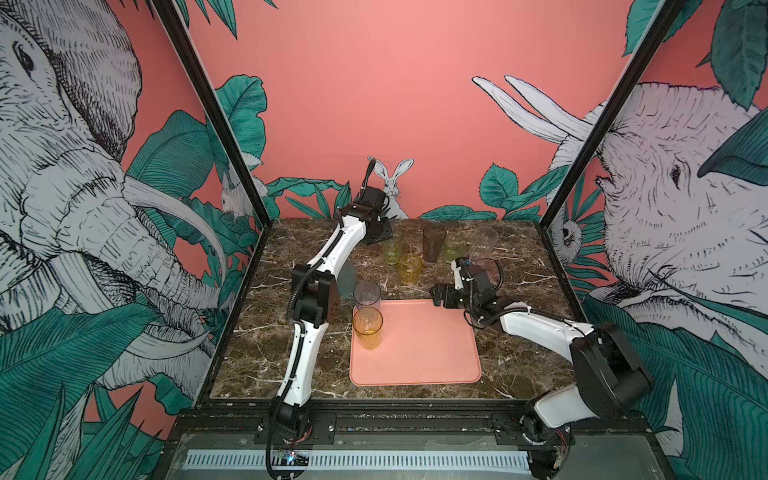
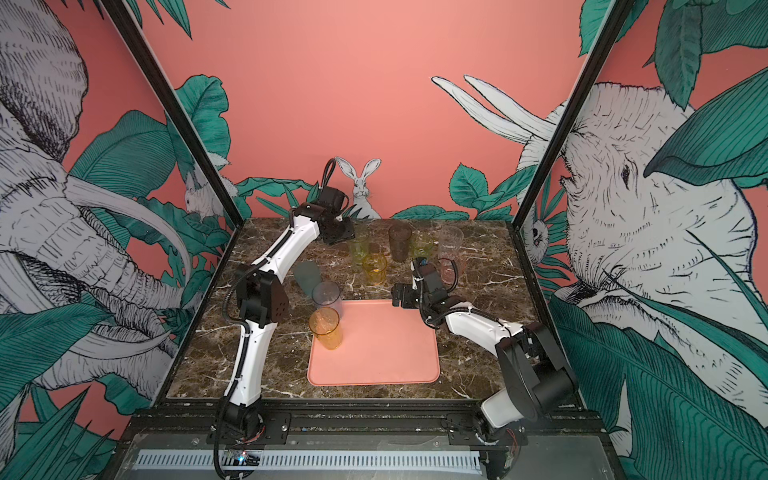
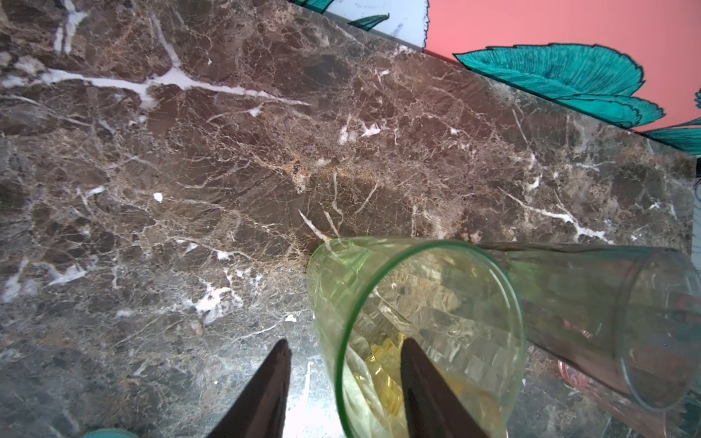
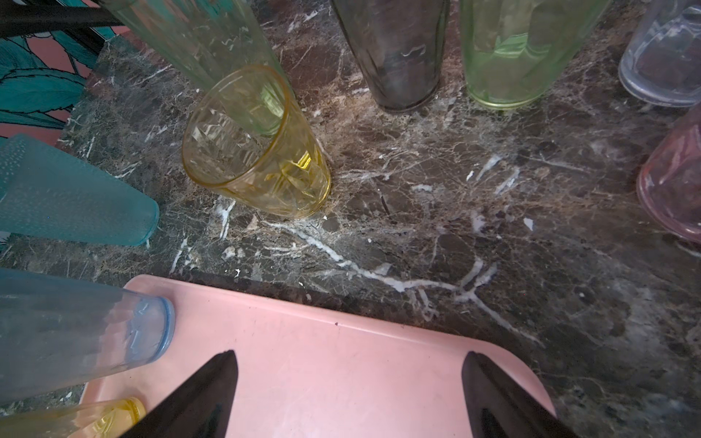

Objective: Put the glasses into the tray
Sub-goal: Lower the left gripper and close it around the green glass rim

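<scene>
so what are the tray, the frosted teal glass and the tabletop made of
The tray looks like matte moulded plastic: even salmon colour, rounded rim. The frosted teal glass has a pebbled, cloudy skin, probably plastic. The tabletop looks like glossy brown marble, white-veined, or a printed laminate.

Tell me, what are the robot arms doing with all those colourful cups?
They are putting glasses on the pink tray. Two tall ones, an amber glass and a bluish-grey glass, stand on it. At the back, the left fingers straddle the wall of a yellow-green glass, one inside and one outside. The right fingers hover open and empty over the tray's far edge. The rest stand on the marble table.
</scene>
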You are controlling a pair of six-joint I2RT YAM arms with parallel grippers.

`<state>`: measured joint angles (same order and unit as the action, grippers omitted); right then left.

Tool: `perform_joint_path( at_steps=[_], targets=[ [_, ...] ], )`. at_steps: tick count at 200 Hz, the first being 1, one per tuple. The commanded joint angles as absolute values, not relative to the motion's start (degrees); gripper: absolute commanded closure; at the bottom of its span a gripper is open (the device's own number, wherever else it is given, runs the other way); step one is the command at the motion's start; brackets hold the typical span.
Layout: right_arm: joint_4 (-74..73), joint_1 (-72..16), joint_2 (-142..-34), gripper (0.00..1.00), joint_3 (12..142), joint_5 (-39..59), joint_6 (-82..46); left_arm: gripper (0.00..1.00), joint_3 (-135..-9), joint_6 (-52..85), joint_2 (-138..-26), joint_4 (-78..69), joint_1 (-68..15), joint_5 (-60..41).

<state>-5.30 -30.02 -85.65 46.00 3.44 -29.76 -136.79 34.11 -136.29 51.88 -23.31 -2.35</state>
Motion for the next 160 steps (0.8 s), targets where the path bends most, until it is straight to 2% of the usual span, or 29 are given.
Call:
perform_joint_path(
  at_steps=[1, 106, 160],
  targets=[
    [-6.0, -30.4, -85.8, 0.06, 46.5, 2.9, -29.4, 0.53, -138.5, 34.8, -136.4, 51.3, -22.9, -2.7],
    [-3.9, -30.3, -88.3, 0.06, 48.6, 4.3, -29.5, 0.59, -138.4, 34.7, -137.4, 51.6, -22.7, -3.1],
    [-3.8, -30.4, -89.1, 0.06, 49.0, 4.6, -29.7, 0.71, -138.3, 34.6, -137.3, 51.8, -22.3, -3.4]
  ],
)
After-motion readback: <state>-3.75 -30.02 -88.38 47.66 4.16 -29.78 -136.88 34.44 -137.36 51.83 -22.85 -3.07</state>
